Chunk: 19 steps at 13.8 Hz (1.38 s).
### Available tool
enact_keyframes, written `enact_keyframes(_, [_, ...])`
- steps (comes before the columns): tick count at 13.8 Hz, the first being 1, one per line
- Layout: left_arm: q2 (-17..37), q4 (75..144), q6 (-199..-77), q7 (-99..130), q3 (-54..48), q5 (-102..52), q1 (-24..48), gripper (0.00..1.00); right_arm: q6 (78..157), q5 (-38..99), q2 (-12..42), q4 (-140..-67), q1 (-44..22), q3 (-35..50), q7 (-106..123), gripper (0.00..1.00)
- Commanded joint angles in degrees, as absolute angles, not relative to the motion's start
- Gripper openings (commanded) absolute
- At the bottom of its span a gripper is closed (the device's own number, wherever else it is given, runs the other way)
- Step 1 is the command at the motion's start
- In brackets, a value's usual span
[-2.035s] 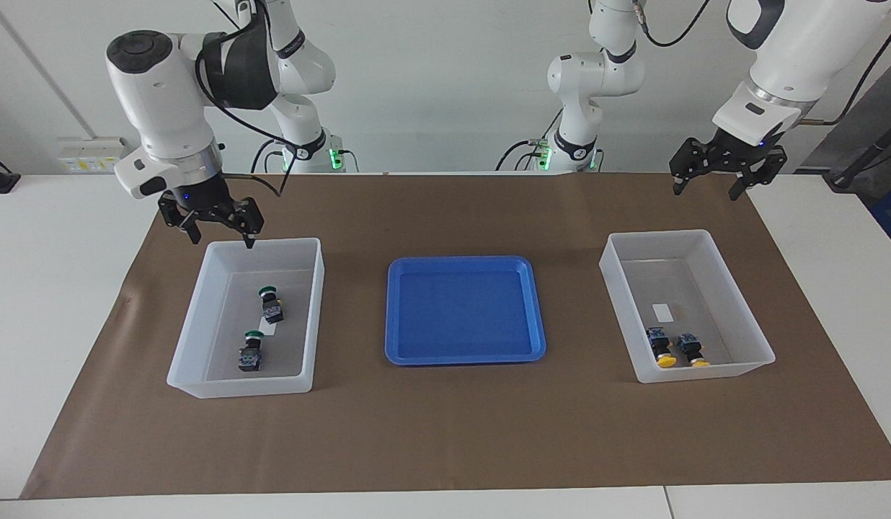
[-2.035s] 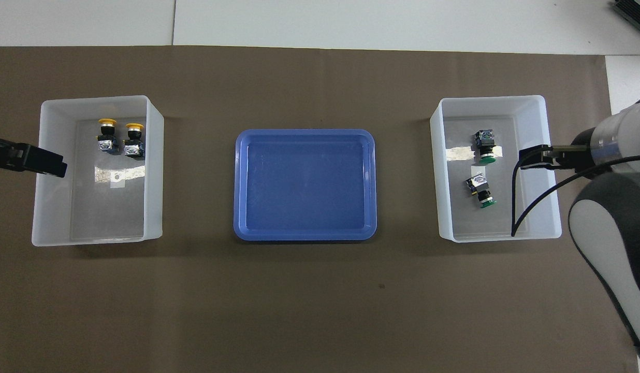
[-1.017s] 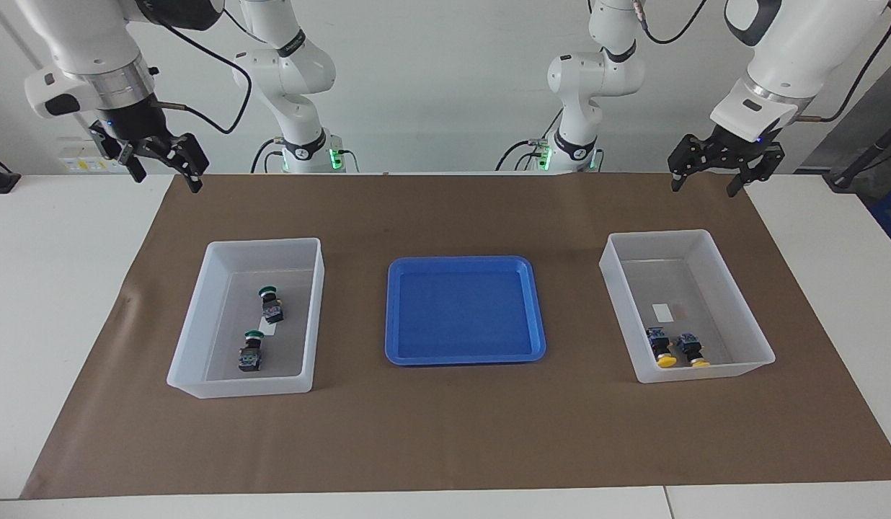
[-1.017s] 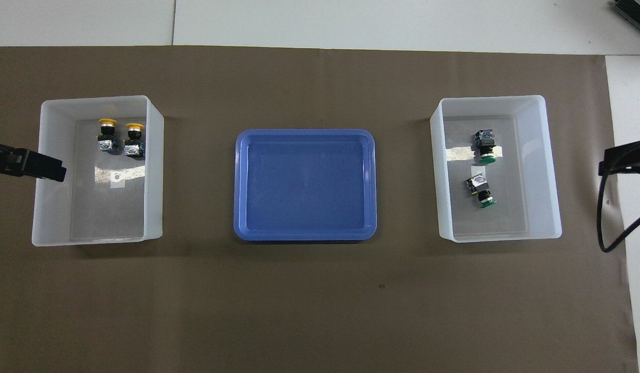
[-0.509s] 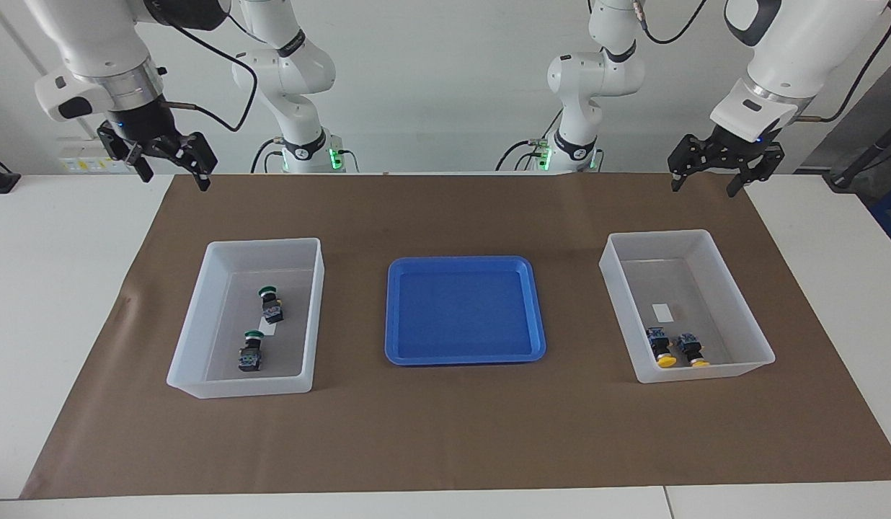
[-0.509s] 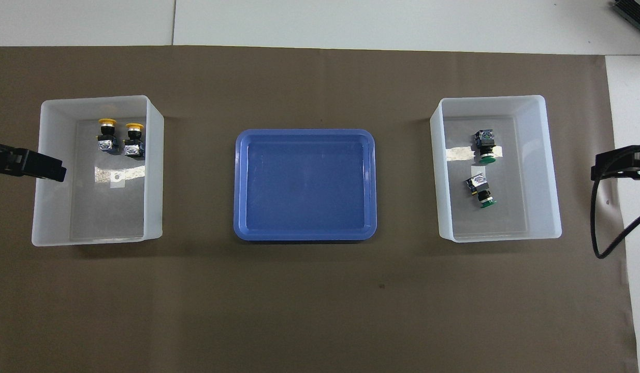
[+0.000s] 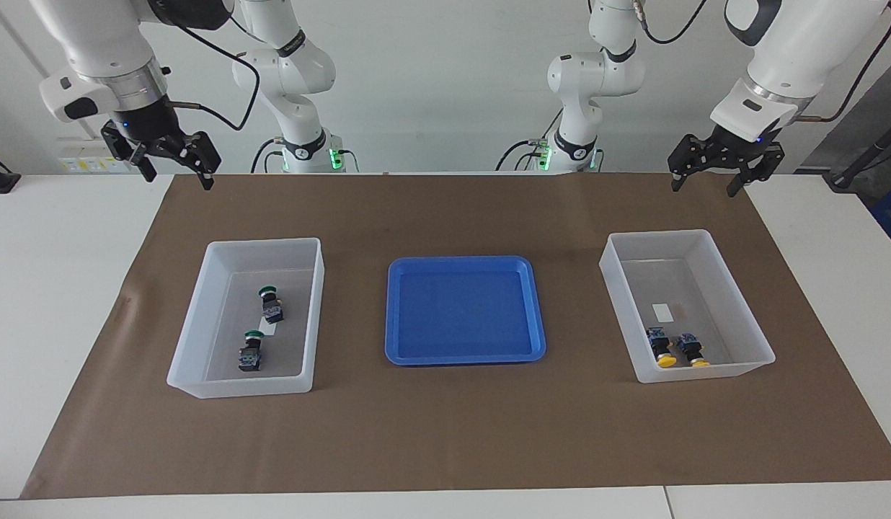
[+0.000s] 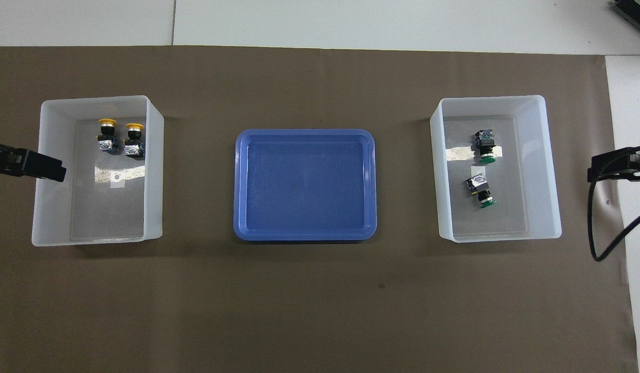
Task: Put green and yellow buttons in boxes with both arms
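Note:
Two green buttons point(image 7: 271, 303) point(image 7: 251, 352) lie in the translucent box point(image 7: 236, 386) at the right arm's end; they also show in the overhead view point(image 8: 485, 146) point(image 8: 480, 190). Two yellow buttons point(image 7: 662, 347) point(image 7: 691, 350) lie side by side in the box point(image 7: 705, 371) at the left arm's end, also seen from overhead point(image 8: 106, 135) point(image 8: 133, 140). My right gripper point(image 7: 179, 180) is open and empty, raised at the outer side of the green buttons' box. My left gripper point(image 7: 702, 189) is open and empty, raised over the outer side of the yellow buttons' box.
A blue tray point(image 7: 463, 261) with nothing in it lies on the brown mat point(image 7: 445, 425) between the two boxes. In the overhead view only the tips of the left gripper point(image 8: 40, 168) and the right gripper point(image 8: 610, 168) show at the sides.
My right gripper has risen from the rim of the green buttons' box and swung out toward its end of the table, then settled. The left gripper has barely moved. The buttons lie still.

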State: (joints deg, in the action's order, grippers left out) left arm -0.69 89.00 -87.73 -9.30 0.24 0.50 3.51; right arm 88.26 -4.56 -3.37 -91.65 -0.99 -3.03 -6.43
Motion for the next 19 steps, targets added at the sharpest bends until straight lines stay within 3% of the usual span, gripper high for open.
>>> enact_keyframes(1, [-2.1,90.6,-87.8,-8.7,0.8,1.8,4.4,1.0,87.5,-3.4,-4.1,-92.0,0.0,-2.5,-5.0,1.0])
enact_keyframes(19, [-2.1,90.6,-87.8,-8.7,0.8,1.8,4.4,1.0,87.8,-3.3,-4.0,-91.8,-2.4,-4.7,-5.3,1.0])
